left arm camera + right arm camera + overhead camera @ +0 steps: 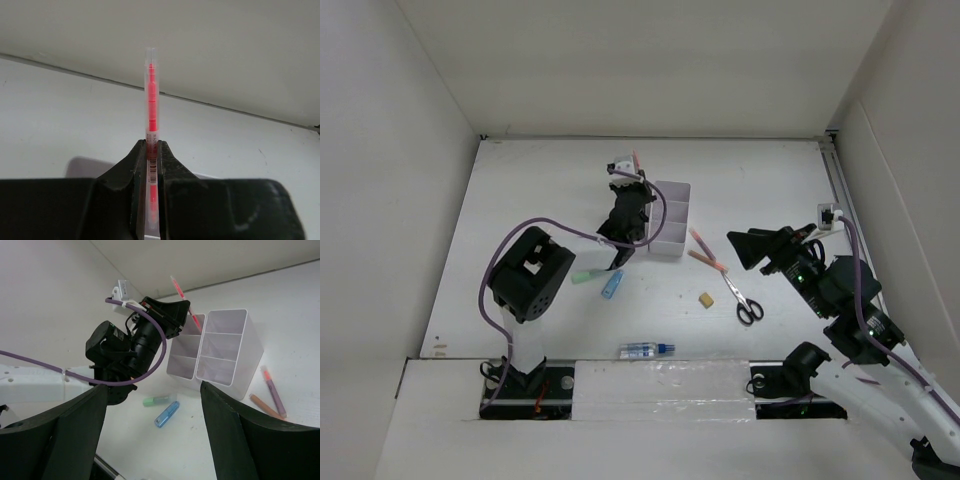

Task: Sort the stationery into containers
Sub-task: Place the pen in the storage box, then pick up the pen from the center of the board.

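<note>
My left gripper (151,150) is shut on a thin pink pen (151,100), which stands upright between the fingers. In the top view that gripper (630,172) hangs at the far left corner of the white organizer (663,248), the pen (636,160) sticking up beyond it. The compartments that show look empty. My right gripper (760,245) is open and empty, off to the organizer's right. In its own view the right gripper (152,387) faces the organizer (252,355) and the held pen (180,292). Two pens (705,250), black-handled scissors (744,298) and a tan eraser (705,299) lie on the table.
A light green marker (586,275) and a blue tube (612,286) lie left of the organizer, near the left arm. A clear blue-capped bottle (647,349) lies by the near edge. White walls enclose the table on three sides.
</note>
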Available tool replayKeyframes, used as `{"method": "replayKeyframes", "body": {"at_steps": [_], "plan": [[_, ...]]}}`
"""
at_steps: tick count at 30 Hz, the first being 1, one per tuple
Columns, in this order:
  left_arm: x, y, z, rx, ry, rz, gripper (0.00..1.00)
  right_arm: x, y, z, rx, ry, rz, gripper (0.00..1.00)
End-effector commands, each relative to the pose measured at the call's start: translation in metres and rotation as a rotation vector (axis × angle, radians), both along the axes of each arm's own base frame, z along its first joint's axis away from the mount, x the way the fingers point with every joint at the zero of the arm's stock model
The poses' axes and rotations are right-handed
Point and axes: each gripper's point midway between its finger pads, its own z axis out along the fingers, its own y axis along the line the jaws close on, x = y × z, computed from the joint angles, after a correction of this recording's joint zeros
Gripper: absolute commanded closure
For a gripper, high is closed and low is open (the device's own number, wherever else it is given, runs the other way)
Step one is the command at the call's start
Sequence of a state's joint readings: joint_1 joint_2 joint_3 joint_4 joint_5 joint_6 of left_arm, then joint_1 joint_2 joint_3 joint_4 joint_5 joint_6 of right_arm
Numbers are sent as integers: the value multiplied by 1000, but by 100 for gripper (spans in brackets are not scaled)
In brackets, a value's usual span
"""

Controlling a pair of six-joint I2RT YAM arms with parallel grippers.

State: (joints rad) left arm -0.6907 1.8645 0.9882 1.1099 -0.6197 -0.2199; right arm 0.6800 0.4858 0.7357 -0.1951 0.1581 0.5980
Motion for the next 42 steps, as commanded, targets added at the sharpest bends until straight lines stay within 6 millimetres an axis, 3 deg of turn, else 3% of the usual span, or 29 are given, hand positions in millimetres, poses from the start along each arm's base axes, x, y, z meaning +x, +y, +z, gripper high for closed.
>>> {"method": "replayKeyframes", "body": {"at_steps": [1, 4, 5, 12, 19, 24, 27, 28, 31, 33, 35, 36, 40, 41, 42], "plan": [[-2, 2, 11, -59, -34, 15, 100, 3, -4, 2, -6, -13, -21, 20], [-5, 4, 0, -50, -9, 14, 100, 1, -5, 4, 0, -20, -21, 20], [-6, 6, 7, -64, -24, 23, 100, 1, -5, 4, 0, -20, -21, 20], [-8, 7, -3, -45, 12, 18, 100, -1, -7, 7, 5, -27, -21, 20], [-20, 2, 8, -58, -3, -7, 89, 0, -6, 2, 0, -20, -21, 20], [-29, 2, 14, -50, -13, 4, 70, 0, -6, 2, 0, -20, -21, 20], [-40, 3, 13, -23, -16, 6, 52, -2, -7, 4, 5, -27, -21, 20], [-44, 1, 20, -42, -31, 12, 47, -2, -7, 4, 5, -27, -21, 20], [-55, 4, 28, -36, -54, 28, 40, -2, -7, 4, 5, -27, -21, 20], [-60, 6, 37, -44, -65, 44, 30, -2, -7, 4, 5, -27, -21, 20], [-66, 16, 47, -63, -56, 89, 6, -3, -9, 7, 11, -34, -21, 20], [-69, 19, 50, -69, -46, 98, 0, -3, -9, 7, 11, -34, -21, 20], [-78, 43, 70, -111, 1, 187, 0, -5, -10, 6, 11, -34, -21, 20], [-83, 51, 87, -146, -6, 210, 0, -5, -10, 6, 11, -34, -21, 20], [-87, 63, 80, -132, 37, 271, 0, -5, -10, 6, 11, -34, -21, 19]]}}
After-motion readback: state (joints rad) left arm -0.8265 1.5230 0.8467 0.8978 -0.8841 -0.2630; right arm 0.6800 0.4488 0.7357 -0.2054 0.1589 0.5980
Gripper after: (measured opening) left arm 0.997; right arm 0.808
